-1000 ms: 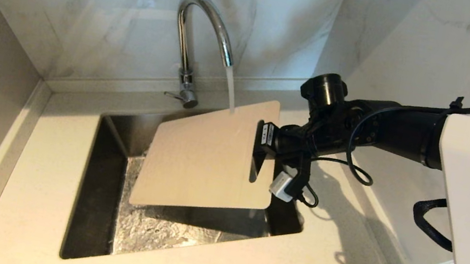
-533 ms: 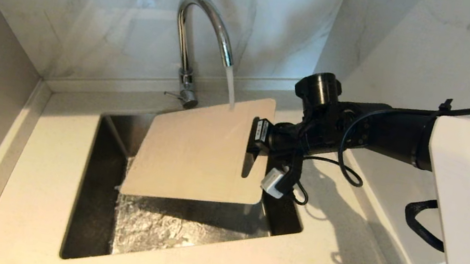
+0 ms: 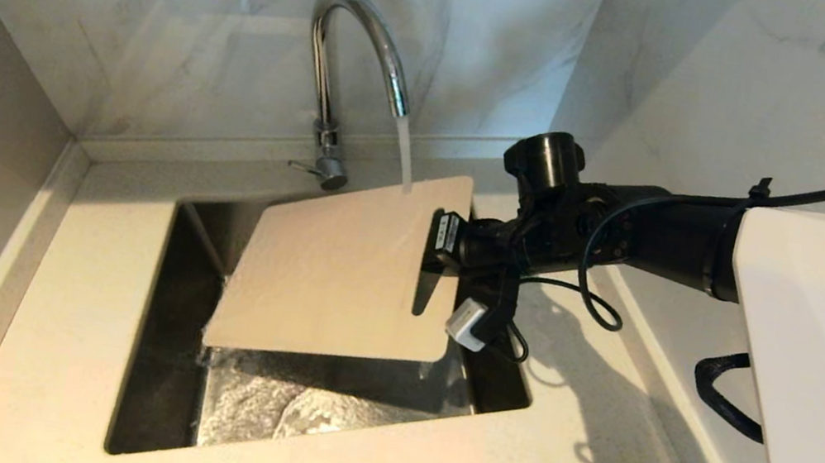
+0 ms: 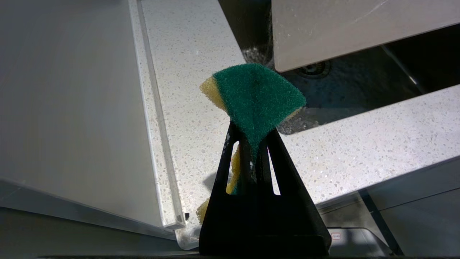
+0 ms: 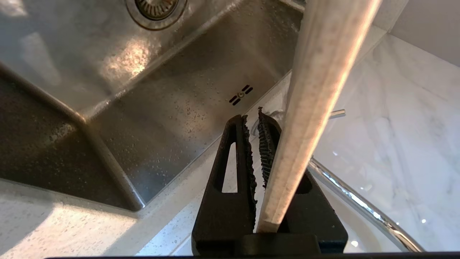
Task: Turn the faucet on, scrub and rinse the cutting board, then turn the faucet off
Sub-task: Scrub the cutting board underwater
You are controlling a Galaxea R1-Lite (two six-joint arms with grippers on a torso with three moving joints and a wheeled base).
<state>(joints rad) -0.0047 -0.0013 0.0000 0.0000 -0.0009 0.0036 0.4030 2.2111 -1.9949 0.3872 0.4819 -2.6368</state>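
Head view: the faucet (image 3: 346, 78) runs, its stream landing on the far corner of the cutting board (image 3: 339, 269), which is held tilted over the sink (image 3: 161, 382). The right gripper (image 3: 432, 256) grips the board at its right edge, near the handle slot.

Left wrist view: the left gripper (image 4: 251, 158) has its jaws squeezed together on a green-and-yellow sponge (image 4: 253, 97), above the countertop (image 4: 194, 72) beside the sink — a corner of the board shows over the basin.

Right wrist view: the right gripper's jaws are clamped near the board's edge — the board (image 5: 316, 93) runs edge-on past the fingers (image 5: 248, 151), with the wet basin and drain (image 5: 155, 7) below.
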